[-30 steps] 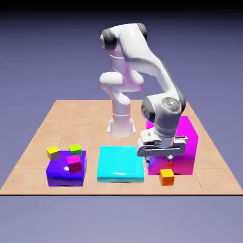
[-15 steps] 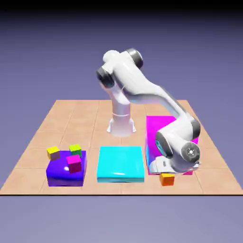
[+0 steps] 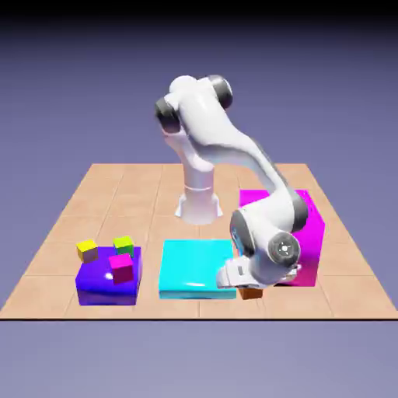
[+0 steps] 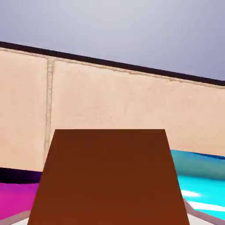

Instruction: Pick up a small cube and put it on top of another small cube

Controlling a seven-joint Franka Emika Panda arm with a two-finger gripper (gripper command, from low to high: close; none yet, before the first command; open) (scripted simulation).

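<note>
Ok so, my gripper [image 3: 250, 286]'s clamped on orange cube [image 3: 251, 294], right next to cyan block [image 3: 197, 268], big magenta block [image 3: 307, 241] nearby too.

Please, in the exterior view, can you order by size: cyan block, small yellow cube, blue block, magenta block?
1. magenta block
2. cyan block
3. blue block
4. small yellow cube

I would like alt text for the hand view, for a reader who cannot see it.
A small orange-brown cube, held in the gripper, fills the lower middle. Behind it lies the tan tabletop, its dark edge slanting down to the right under a pale backdrop, with a magenta block at lower left and a cyan block at lower right.
</note>
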